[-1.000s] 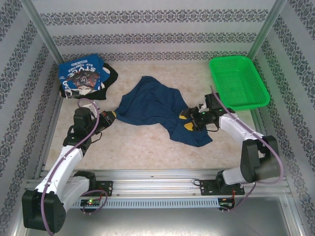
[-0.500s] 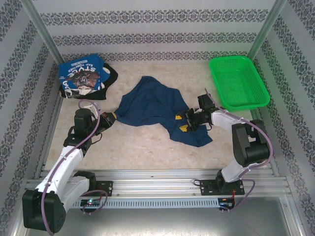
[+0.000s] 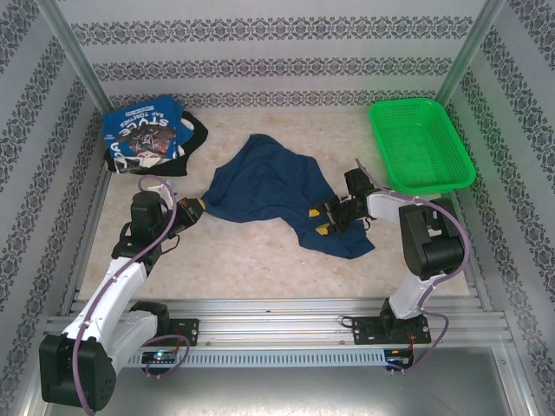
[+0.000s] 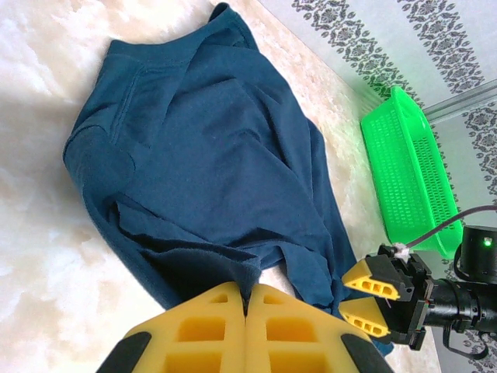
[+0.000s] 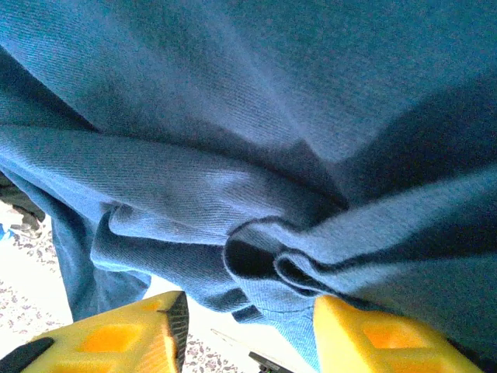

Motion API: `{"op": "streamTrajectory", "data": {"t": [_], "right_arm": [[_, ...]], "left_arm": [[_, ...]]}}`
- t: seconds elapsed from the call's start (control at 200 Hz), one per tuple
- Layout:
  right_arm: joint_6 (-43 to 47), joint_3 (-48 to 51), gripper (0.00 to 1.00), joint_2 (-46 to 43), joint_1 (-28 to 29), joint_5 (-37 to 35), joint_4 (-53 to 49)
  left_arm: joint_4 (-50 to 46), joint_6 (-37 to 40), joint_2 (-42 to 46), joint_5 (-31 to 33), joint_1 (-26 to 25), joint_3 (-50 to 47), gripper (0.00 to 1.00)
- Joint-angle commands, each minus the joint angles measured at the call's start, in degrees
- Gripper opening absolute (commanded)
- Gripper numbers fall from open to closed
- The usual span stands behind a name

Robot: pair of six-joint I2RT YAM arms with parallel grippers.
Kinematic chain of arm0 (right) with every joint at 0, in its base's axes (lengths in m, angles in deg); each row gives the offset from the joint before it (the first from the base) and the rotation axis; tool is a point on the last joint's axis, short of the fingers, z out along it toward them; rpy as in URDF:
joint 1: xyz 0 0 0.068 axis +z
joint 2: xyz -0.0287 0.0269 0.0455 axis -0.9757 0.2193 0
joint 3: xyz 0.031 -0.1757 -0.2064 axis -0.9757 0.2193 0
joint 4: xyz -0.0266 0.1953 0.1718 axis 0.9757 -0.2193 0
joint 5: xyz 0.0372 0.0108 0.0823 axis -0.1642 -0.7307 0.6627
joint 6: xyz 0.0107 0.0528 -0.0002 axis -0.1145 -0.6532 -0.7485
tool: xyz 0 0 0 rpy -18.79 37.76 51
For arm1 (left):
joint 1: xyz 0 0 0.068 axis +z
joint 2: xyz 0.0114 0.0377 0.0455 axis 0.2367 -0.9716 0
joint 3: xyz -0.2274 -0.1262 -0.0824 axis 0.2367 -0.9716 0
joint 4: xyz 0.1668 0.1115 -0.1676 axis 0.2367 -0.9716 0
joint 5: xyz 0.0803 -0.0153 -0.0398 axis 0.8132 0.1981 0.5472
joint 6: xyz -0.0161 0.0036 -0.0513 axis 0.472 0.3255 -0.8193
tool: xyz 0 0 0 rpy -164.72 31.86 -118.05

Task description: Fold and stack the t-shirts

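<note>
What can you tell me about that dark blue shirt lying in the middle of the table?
The plain dark blue soft-cloth t-shirt lies crumpled and unfolded on the pale marbled tabletop. Its left corner is pinched in the shut left gripper; the open right gripper straddles a bunched fold at its right edge.

blk tee (image 3: pixel 199 132) mostly under printed tee (image 3: pixel 139 130), R fingers (image 5: pixel 116 338) cut off at btm
</note>
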Motion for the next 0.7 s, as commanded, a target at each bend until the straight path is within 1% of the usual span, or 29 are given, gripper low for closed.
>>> {"op": "streamTrajectory", "data": {"t": [0.0, 0.115, 0.265, 0.355, 0.535, 0.694], "right_arm": [[1.5, -0.3, 0.41, 1.5, -0.5, -1.9, -1.6], [2.4, 0.3, 0.33, 0.9, -1.0, -2.4, -2.2], [3.0, 1.2, 0.09, 0.1, -1.5, -2.4, -2.6], [3.8, 1.0, 0.00, -1.2, -1.5, -2.6, -3.5], [5.3, -0.2, 0.00, -6.3, -1.9, -2.9, -5.3], [7.8, -3.2, 0.00, -12.2, -2.4, -3.5, -10.1]], "left_arm": [[-0.2, 1.4, 1.2, -0.9, -0.7, -0.4, 0.00], [-0.3, 1.3, 1.2, -0.8, -0.7, -0.4, 0.00], [-0.3, 1.4, 1.2, -0.4, -0.7, -0.4, 0.00], [-0.3, 1.4, 1.2, -0.2, -0.7, -0.4, 0.00], [-0.5, 1.3, 1.2, 0.1, -0.7, 0.1, 0.00], [-0.9, 1.4, 1.3, 0.5, -0.7, 1.0, 0.00]]}}
